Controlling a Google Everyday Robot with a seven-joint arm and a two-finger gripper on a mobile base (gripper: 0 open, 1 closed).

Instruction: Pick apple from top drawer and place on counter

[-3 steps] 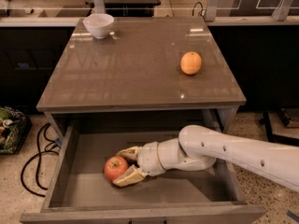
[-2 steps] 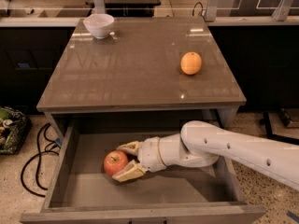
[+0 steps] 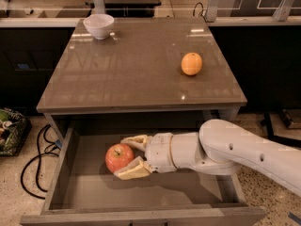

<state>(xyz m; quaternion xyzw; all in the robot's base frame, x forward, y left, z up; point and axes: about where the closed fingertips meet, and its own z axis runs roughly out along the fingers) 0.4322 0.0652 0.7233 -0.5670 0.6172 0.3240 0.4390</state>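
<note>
Apple (image 3: 119,157) in top drawer (image 3: 94,192), left of middle, pinched from both sides by claw (image 3: 126,157), closed onto it. Sits slightly farther back than a second ago; reads as lift beginning. Still to reach bench (image 3: 131,69).

You get overhead light: glare spots on counter (image 3: 131,74), drawer (image 3: 141,192) dimmer, w/ soft shadow under gripper (image 3: 121,157) clasping apple (image 3: 115,160) inside it.

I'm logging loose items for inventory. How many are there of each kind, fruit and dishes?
apple: 1, in the top drawer, gripped by the gripper
orange: 1, on the counter
bowl: 1, on the counter
Total: 3
</note>
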